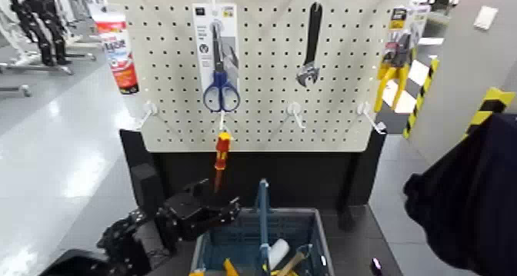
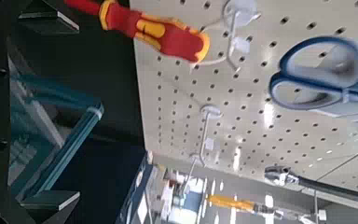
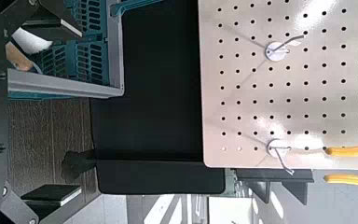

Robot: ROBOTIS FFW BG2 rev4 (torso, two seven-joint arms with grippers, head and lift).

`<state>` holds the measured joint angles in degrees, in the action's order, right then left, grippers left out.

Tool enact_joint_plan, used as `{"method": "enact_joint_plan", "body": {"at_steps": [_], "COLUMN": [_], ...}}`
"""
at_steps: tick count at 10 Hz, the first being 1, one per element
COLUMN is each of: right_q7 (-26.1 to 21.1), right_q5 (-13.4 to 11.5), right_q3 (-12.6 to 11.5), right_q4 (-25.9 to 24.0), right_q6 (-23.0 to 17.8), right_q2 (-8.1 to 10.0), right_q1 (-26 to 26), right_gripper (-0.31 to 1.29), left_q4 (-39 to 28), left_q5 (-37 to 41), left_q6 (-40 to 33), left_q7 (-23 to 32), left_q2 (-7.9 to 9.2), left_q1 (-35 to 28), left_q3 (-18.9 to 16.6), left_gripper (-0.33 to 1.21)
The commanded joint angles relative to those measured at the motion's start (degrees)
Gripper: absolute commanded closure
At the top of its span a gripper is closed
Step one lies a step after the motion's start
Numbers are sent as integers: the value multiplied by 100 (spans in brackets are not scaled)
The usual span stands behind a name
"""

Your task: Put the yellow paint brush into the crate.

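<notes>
Brush (image 1: 286, 261) seemingly inside crate (image 1: 319, 231), left gripper (image 1: 219, 210) beside.

Crate (image 1: 317, 231) open on top, but its tall centre handle (image 1: 263, 214) splits the opening into two bays. Right bay partly filled: white roll (image 1: 278, 253) and tool ends. Left bay roomier. Left gripper (image 1: 219, 211) hangs just over the crate's left rim. Behind the crate, the pegboard (image 1: 265, 68) stands as a wall; red-and-yellow screwdriver (image 1: 221, 157) hangs below its edge, hooks (image 1: 294, 113) jut forward.
</notes>
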<state>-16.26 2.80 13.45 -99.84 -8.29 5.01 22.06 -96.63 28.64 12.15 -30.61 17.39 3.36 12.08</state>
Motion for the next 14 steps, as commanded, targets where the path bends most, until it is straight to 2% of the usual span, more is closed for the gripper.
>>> {"method": "enact_joint_plan", "body": {"at_steps": [1, 6, 10, 14], "right_q7": [0, 0, 35, 61], "right_q5": [19, 28, 63, 10], "right_q3": [-18, -18, -44, -70], "right_q4": [8, -9, -9, -35], "right_q6": [-33, -50, -50, -24], "right_q2": [0, 9, 0, -18], "right_q1": [0, 9, 26, 35], "right_gripper": [14, 14, 14, 14], "left_q4": [-427, -717, -822, -945], "left_q5": [-676, -1731, -2284, -2566], "left_q6": [-310, -925, -1198, -1523], "left_q7": [407, 1321, 1787, 2402], "left_q2": [-324, -684, -992, -1036], "left_q1": [-662, -1496, -1962, -2446], "left_q3": [-558, -1077, -1200, -1077], "left_gripper": [7, 7, 7, 8]}}
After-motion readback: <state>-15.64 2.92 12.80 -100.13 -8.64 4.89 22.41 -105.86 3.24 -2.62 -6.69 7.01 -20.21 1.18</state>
